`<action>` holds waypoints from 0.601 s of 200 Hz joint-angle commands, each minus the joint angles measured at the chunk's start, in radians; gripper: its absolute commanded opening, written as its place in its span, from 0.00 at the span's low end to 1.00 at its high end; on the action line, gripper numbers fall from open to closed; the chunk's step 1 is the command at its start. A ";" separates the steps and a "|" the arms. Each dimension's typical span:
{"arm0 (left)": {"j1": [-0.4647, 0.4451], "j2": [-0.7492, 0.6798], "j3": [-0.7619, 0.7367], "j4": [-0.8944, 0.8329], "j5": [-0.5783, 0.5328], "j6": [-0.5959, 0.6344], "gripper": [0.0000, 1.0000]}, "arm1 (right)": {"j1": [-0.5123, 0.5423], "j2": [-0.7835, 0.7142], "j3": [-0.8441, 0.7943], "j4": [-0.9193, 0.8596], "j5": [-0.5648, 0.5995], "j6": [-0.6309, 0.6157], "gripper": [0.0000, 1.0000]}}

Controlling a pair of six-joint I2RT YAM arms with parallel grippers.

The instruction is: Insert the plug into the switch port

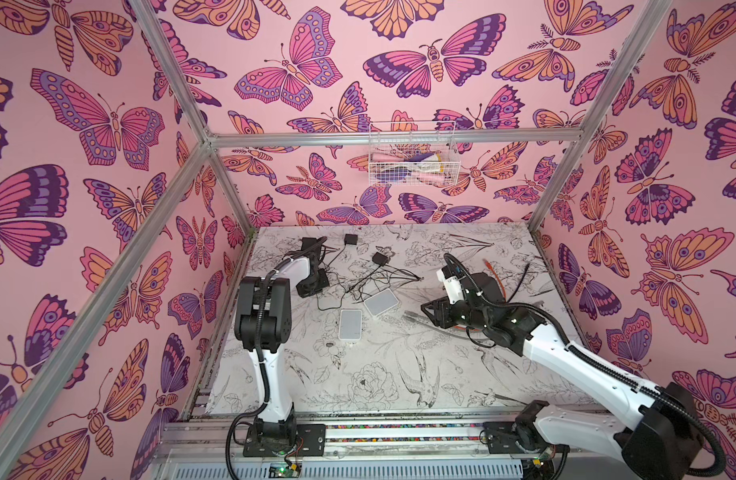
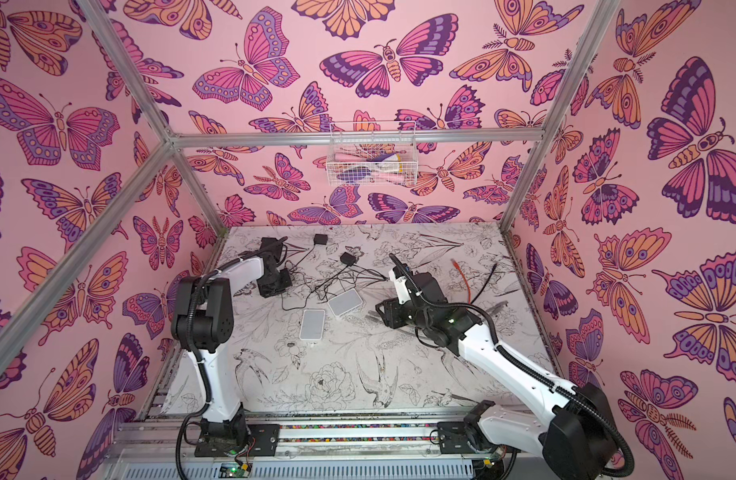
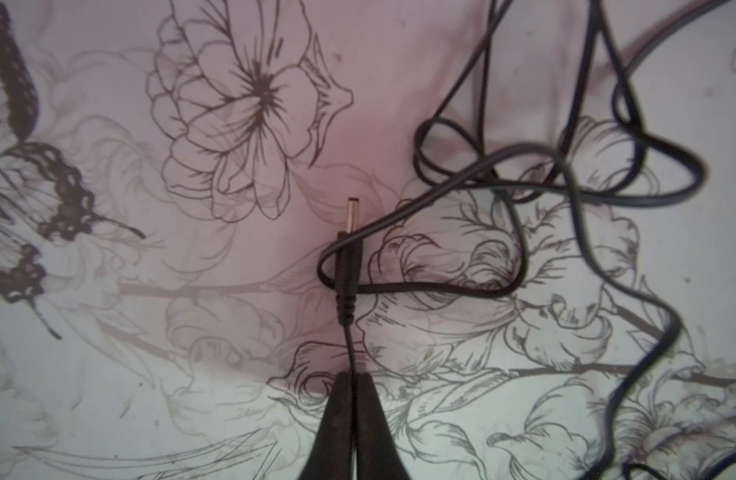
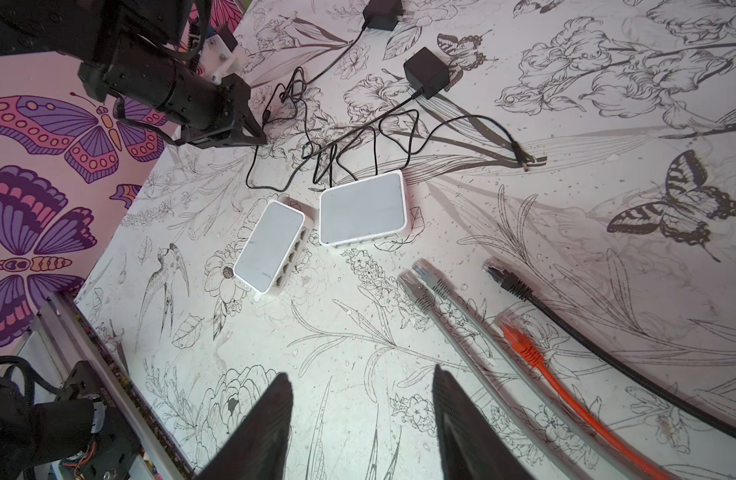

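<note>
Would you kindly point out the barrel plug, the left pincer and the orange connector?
barrel plug (image 3: 344, 266): left wrist view, black body.
left pincer (image 3: 352, 375): left wrist view, between fingertips.
orange connector (image 4: 523, 345): right wrist view, boot.

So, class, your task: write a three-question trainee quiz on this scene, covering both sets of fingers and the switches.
1. True or false: the left fingers are shut on the thin black cable just behind the barrel plug.
2. How many white switches lie on the table?
3. The right fingers are: A open and empty, B shut, C gripping a switch.
Key: 1 true; 2 two; 3 A.
</note>
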 commanded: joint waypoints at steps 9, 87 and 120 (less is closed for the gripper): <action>-0.004 -0.033 -0.087 -0.038 -0.077 0.005 0.00 | -0.011 -0.041 -0.009 -0.023 0.019 -0.004 0.55; -0.052 -0.529 -0.237 0.096 -0.325 0.216 0.00 | -0.022 -0.055 0.034 -0.060 0.002 -0.027 0.55; -0.144 -0.701 -0.426 0.487 -0.152 0.533 0.00 | -0.065 -0.042 0.087 -0.038 -0.066 -0.004 0.55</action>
